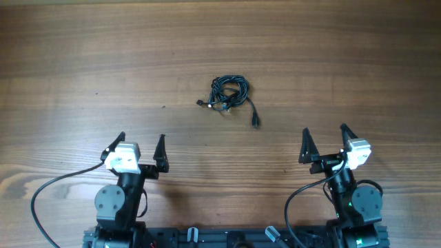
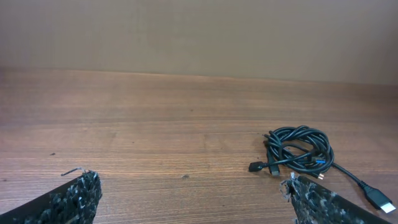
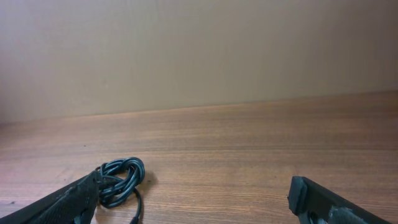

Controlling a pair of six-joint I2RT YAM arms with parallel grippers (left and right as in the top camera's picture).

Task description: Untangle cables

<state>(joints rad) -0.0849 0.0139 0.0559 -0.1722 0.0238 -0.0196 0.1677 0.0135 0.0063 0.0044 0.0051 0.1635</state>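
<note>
The cables [image 1: 229, 93] lie as one small tangled bunch of thin black cords in the middle of the wooden table, with one plug end trailing out to the right [image 1: 255, 121] and small connectors sticking out at the left. The bunch also shows at the right of the left wrist view [image 2: 300, 149] and at the lower left of the right wrist view [image 3: 120, 178], partly behind a finger. My left gripper [image 1: 141, 146] is open and empty, near and to the left of the bunch. My right gripper [image 1: 324, 142] is open and empty, near and to the right of it.
The wooden table [image 1: 220, 41] stretches wide on all sides of the bunch. The arm bases and their thick black cables [image 1: 48, 189] sit along the near edge. A plain beige wall [image 2: 199, 31] stands beyond the far edge.
</note>
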